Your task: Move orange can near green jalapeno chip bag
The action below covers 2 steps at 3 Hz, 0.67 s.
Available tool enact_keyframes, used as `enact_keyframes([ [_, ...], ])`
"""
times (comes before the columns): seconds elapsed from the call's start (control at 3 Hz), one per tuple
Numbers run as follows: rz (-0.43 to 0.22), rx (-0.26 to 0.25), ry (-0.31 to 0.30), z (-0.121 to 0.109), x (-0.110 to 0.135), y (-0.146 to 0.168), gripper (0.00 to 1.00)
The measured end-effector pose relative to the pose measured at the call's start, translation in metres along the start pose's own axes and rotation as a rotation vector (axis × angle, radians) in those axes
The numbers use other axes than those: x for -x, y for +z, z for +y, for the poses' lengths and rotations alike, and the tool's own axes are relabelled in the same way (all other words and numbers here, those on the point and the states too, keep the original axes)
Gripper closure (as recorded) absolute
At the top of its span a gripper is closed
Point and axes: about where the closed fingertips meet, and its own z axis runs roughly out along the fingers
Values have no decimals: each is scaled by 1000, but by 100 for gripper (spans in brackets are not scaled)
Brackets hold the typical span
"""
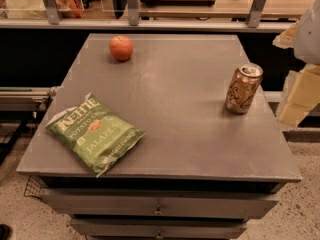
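Observation:
The orange can (pixel 243 88) stands upright near the right edge of the grey table (pixel 180 109). It is bronze-gold with dark swirls and a silver top. The green jalapeno chip bag (pixel 94 132) lies flat at the table's front left corner, far from the can. My gripper (pixel 298 91) shows as white and cream parts at the right edge of the view, just right of the can and apart from it. It holds nothing that I can see.
A round orange-red apple (pixel 121 47) sits at the back left of the table. Drawers (pixel 159 209) run under the table's front edge. A shelf with metal posts (pixel 132 6) stands behind the table. The floor is speckled.

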Motion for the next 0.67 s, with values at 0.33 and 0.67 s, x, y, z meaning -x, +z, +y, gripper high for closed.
enact_keyframes([
  [0.33,-3,-4,1,0,0,-1,0],
  [0.67,-39,-33,48,-14,-14,2,0],
])
